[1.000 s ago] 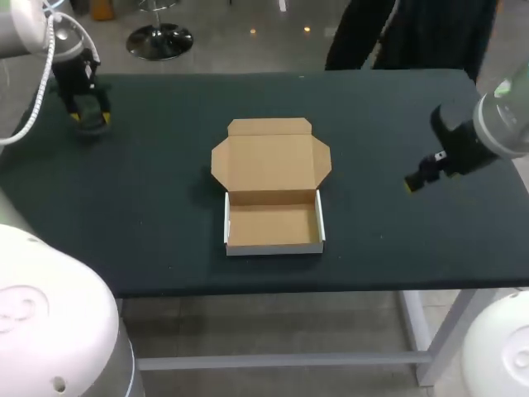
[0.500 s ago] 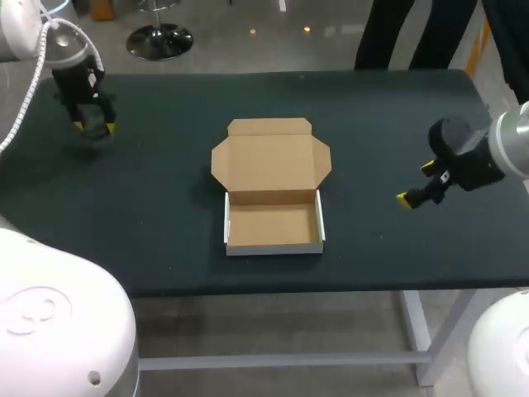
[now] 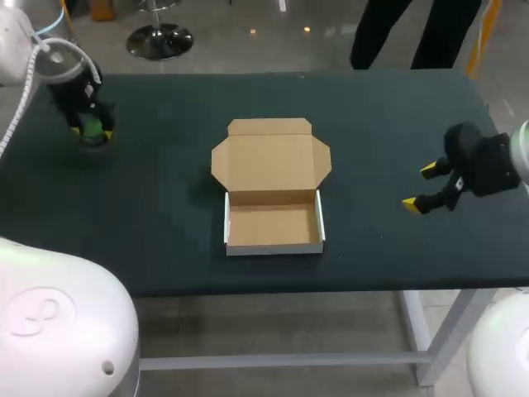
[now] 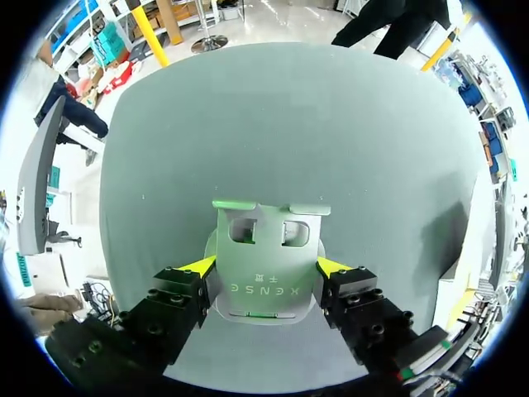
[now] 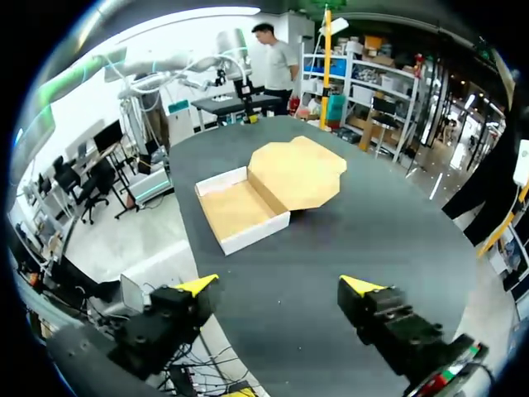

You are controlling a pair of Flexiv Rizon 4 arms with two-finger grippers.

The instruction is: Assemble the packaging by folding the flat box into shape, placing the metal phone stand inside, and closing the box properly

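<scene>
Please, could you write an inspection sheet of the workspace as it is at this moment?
Surface: dark table, box at its middle.
Job's things: brown cardboard box with white outer walls, folded up, lid open flat, nothing inside; silver metal phone stand at the far left corner.
Clutter: nothing seen.
Grippers: left gripper shut on the stand, a yellow tip on each side; right gripper open, holding nothing, right of the box.
Cables: white cable above the left gripper, off the table.
Surroundings: person and stool base beyond the far edge of the table, lab shelves and equipment around the room.
</scene>
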